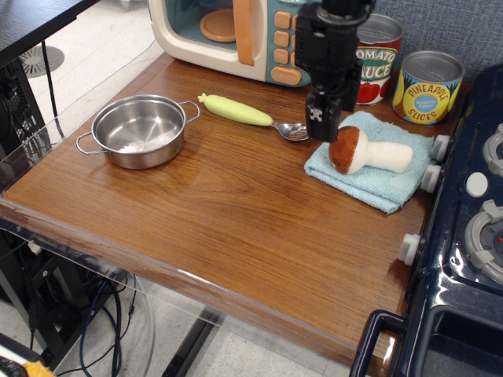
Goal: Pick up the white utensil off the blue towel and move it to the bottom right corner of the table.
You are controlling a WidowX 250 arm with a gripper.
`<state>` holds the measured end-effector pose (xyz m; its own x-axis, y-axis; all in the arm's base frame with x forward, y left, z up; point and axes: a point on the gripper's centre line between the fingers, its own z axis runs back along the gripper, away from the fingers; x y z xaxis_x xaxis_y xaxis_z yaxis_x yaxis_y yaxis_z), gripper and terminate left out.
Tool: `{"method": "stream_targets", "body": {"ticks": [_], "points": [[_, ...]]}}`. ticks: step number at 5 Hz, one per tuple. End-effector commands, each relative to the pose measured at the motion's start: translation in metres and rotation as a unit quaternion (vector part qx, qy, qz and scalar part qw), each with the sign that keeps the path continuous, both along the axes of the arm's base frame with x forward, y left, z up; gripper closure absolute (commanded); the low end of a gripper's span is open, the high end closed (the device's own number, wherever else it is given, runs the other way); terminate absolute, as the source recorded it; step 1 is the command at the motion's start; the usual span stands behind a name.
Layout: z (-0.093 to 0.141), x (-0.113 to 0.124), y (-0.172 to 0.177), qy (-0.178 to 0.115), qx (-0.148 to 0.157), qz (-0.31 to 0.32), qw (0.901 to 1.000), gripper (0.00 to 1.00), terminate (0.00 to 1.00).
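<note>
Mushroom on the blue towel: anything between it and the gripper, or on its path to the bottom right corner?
Nothing visible. The gripper hangs just left of the mushroom on the blue towel. The table toward the bottom right corner is bare wood, bordered by the toy stove.

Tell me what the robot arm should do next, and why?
Probably slide a little right and lower over the mushroom. The gripper hangs just left of its brown cap, holding nothing, and the mushroom lies on the blue towel.
</note>
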<state>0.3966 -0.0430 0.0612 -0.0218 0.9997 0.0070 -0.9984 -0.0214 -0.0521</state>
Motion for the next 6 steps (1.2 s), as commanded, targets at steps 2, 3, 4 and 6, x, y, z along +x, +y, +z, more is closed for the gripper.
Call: {"method": "stream_targets", "body": {"ticks": [2, 3, 4, 6], "points": [[-0.006, -0.01, -0.01, 0.019, 0.02, -0.013, 0.9995, 1.0, 0.0], [-0.011, -0.009, -0.009, 0.026, 0.026, -0.012, 0.9993, 1.0, 0.0], [-0.009, -0.009, -0.008, 0.025, 0.028, -0.012, 0.9992, 1.0, 0.0], [0.04, -0.01, 0.003, -0.023, 0.053, -0.005, 0.9983, 1.0, 0.0]]}}
